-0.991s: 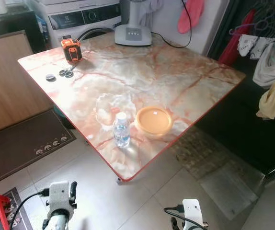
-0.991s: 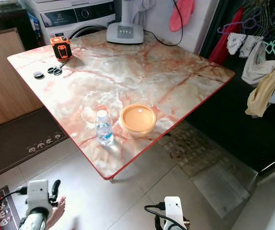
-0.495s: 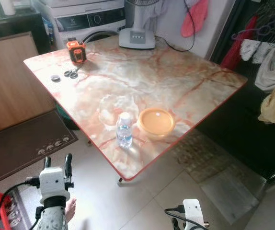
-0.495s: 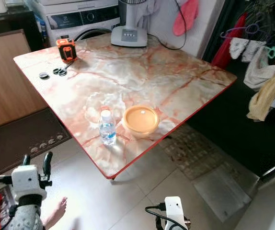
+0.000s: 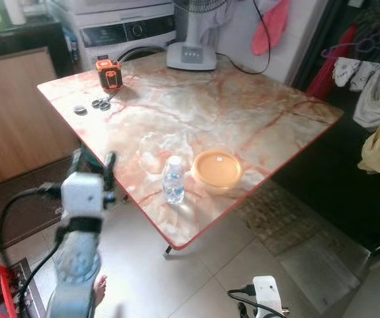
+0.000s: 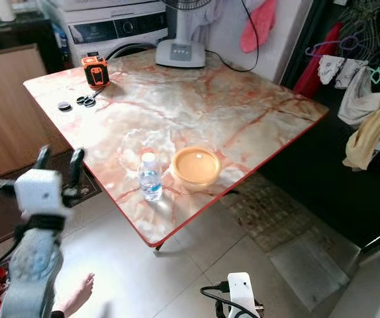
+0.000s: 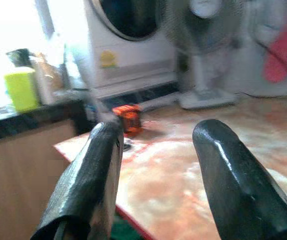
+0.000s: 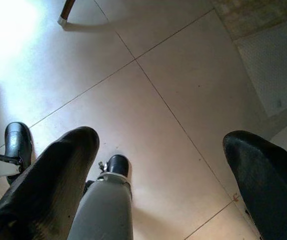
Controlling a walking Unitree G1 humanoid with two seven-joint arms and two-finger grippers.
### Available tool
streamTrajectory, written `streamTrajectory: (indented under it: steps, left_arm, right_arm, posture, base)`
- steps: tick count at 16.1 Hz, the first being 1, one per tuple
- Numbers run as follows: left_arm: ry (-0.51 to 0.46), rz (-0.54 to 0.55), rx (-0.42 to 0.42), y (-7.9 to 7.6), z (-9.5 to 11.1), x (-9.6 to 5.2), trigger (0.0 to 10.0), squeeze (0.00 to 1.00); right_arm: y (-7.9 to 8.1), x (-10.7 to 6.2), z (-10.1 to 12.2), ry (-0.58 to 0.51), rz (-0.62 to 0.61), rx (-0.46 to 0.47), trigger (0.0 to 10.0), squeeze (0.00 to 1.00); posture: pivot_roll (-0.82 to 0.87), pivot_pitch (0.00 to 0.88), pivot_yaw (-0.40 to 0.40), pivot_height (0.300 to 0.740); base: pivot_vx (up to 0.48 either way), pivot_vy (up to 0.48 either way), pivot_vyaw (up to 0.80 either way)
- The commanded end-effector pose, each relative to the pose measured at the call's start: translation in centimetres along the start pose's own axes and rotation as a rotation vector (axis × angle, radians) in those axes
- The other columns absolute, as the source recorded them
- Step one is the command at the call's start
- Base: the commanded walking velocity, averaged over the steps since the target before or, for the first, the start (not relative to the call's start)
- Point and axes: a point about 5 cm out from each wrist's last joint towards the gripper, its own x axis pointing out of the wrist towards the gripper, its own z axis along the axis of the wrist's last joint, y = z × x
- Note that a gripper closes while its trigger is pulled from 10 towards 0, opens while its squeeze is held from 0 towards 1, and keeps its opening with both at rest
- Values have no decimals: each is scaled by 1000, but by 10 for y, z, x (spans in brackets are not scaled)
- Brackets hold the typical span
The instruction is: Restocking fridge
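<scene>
Marble-patterned table (image 5: 196,112) with a red edge carries a clear plastic water bottle (image 5: 173,180) standing upright near the front edge, just beside a round orange bowl (image 5: 216,169). The left gripper (image 5: 95,163) hovers raised near the table's left edge, fingers spread. In the left wrist view, its two glossy black fingers (image 7: 96,175) stand apart before the table. In the right wrist view, the right gripper (image 8: 158,165) hangs spread over smooth floor tiles (image 8: 153,65).

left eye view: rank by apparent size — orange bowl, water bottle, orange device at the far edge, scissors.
1. orange bowl
2. water bottle
3. orange device
4. scissors

The device and scissors sit farther from the camera, so they look smaller than they would up close.
</scene>
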Motion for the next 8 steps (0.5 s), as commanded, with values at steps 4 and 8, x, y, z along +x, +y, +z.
streamTrajectory:
  steps: [4,8]
  left_arm:
    - [34,-236,-87,-25,21,28,10000,0]
    - [54,-285,-97,-35,20,32,10000,0]
  right_arm:
    - [-1,0,-2,10,-5,5,10000,0]
    - [0,0,0,0,-8,32,10000,0]
  posture:
    - [-26,13,-80,740]
    - [-32,33,-74,740]
  base:
    - [0,0,0]
    - [0,0,0]
